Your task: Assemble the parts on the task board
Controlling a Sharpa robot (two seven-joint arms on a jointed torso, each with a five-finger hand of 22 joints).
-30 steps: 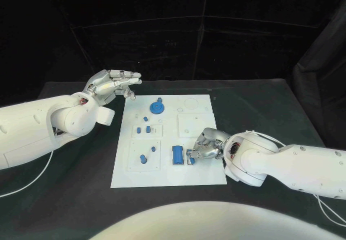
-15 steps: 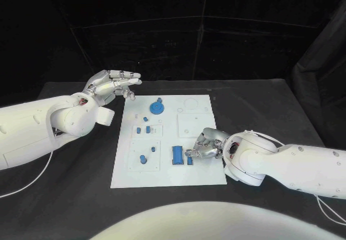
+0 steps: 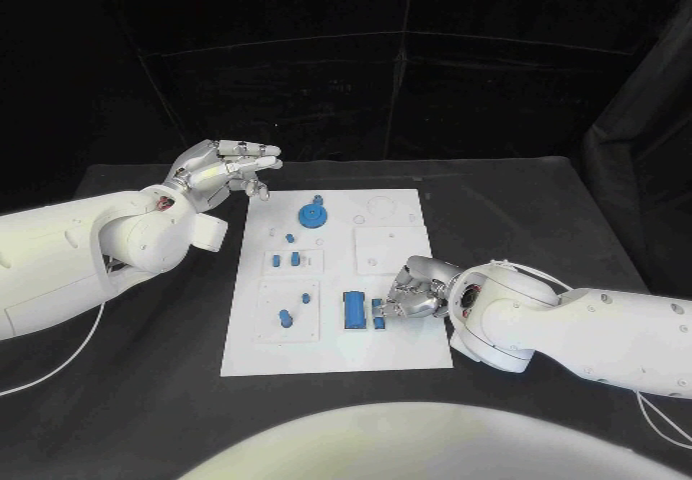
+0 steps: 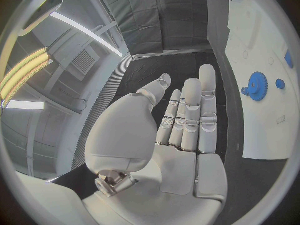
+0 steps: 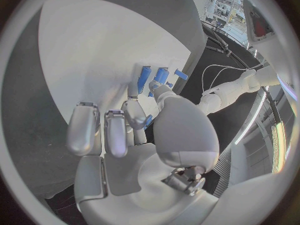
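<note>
The white task board lies in the middle of the black table. On it are a blue gear, several small blue pieces and a long blue block. My right hand is low over the board's right half, and its thumb and a finger pinch a small blue piece just beside the long block. In the right wrist view a blue sliver shows between the thumb and finger of that hand. My left hand hovers off the board's far left corner, fingers straight, holding nothing.
The gear and board lie beside my left hand in the left wrist view. A blue oval piece sits in a square recess at the board's near left. Black table surrounds the board, with dark curtains behind.
The small blue piece at my right hand's fingertips is still in the same place, alongside the long block. My left hand has not moved.
</note>
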